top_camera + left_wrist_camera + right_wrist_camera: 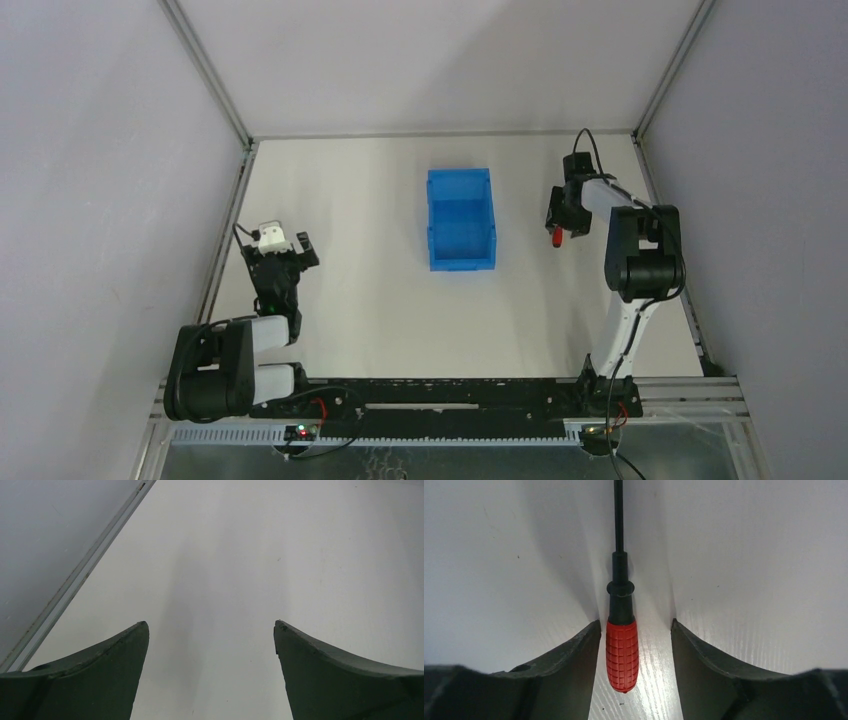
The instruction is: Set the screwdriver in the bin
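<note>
The screwdriver (622,652) has a red grid-patterned handle and a thin black shaft. It lies on the white table between the fingers of my right gripper (634,622). The jaws are open around the handle: the left finger is almost against it and a gap shows on the right. In the top view the red handle (557,238) shows just below my right gripper (561,222), to the right of the blue bin (461,261). The bin stands mid-table and looks empty. My left gripper (285,252) is open and empty at the left, over bare table (211,625).
Metal frame rails run along the table's left edge (225,240) and right edge (665,240), with grey walls behind them. The left rail also shows in the left wrist view (80,572). The arm bases sit on a black bar (440,395) at the near edge.
</note>
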Robot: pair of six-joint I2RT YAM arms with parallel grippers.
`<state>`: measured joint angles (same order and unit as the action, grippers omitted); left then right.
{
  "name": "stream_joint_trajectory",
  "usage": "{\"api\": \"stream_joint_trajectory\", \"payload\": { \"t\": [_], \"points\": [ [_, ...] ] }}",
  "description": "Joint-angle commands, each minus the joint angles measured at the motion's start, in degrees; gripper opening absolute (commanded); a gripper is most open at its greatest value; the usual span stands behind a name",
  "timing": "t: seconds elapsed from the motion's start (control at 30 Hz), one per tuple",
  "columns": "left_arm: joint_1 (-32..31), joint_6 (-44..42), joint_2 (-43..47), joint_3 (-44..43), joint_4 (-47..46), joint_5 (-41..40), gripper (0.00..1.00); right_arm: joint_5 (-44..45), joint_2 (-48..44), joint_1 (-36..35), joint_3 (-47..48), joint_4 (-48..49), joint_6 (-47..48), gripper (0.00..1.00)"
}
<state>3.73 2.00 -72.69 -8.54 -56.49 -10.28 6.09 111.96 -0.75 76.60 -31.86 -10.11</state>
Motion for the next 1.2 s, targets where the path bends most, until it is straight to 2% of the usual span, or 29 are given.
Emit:
{"api": "stream_joint_trajectory", "payload": {
  "t": [0.0,0.03,0.07,0.13,0.33,0.67,0.77,1.07,1.17],
  "points": [
    [-0.07,-0.32,0.62,-2.46,-3.98,0.29,1.0,-1.46,2.0,0.25,1.91,-0.85,0.79,0.55],
    [-0.14,-0.33,0.66,-2.5,-3.98,0.31,1.0,-1.52,2.11,0.23,1.89,-0.92,0.8,0.48],
    [-0.06,-0.33,0.62,-2.5,-3.98,0.34,1.0,-1.57,2.05,0.26,1.89,-0.93,0.84,0.34],
    [-0.09,-0.29,0.62,-2.46,-3.98,0.27,1.0,-1.71,1.15,0.31,1.91,-0.78,0.94,0.19],
    [-0.1,-0.25,0.61,-2.45,-3.98,0.34,1.0,-2.51,-3.59,0.15,4.95,-4.63,2.09,0.05],
    [-0.12,-0.29,0.62,-2.45,-3.98,0.35,1.0,-4.43,-15.47,-3.32,11.11,-14.97,2.4,0.06],
    [-0.12,-0.31,0.62,-2.5,-3.98,0.33,1.0,-8.85,-18.67,-5.19,13.49,-17.24,1.31,0.08],
    [-0.12,-0.3,0.61,-2.45,-3.98,0.29,1.0,-20.19,-22.39,-15.23,17.95,-16.29,0.11,0.09],
    [-0.12,-0.26,0.61,-2.45,-3.96,0.28,1.0,-22.3,-20.86,-19.53,18.66,-14.45,3.52,0.09]
  ]
}}
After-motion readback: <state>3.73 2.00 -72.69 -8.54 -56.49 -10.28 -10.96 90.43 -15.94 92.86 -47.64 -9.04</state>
